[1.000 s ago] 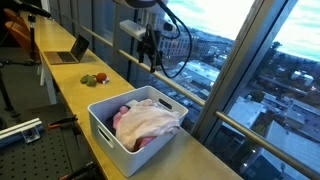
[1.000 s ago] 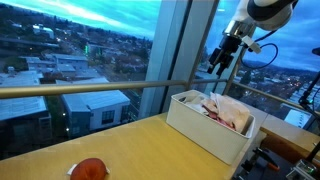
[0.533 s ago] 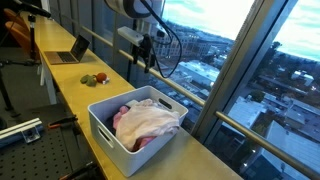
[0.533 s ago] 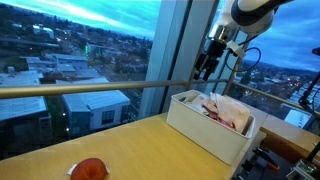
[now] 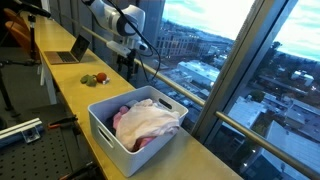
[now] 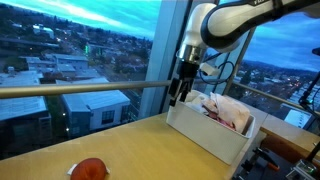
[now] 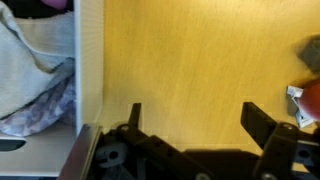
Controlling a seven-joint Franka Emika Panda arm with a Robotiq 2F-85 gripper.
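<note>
In an exterior view, the gripper (image 5: 127, 62) hangs over the wooden counter (image 5: 62, 82), just off the far end of the white bin (image 5: 100, 118). It sits between the bin and the small fruits (image 5: 93, 79). The jaws are spread wide and there's nothing in them. The bin sits on the counter, packed with pale cloths (image 5: 150, 122). Past the fruits, well away from the bin, there's an open laptop (image 5: 72, 50).

In an exterior view taken along the counter (image 6: 130, 145), the gripper (image 6: 177, 95) points straight down, right beside the bin's (image 6: 205, 128) near end wall and apart from it. The cloths (image 6: 228, 110) heap above the bin's rim. A red fruit (image 6: 90, 168) lies well away from the bin.

Wrist view now: both fingers (image 7: 262, 122) stand wide apart and the gripper (image 7: 198, 118) is empty, with only bare counter (image 7: 190, 55) between them. The bin's wall (image 7: 90, 60) runs just outside one finger, with cloths (image 7: 30, 60) behind it. On the side away from the bin, the red fruit (image 7: 311, 100) peeks in at the edge.
</note>
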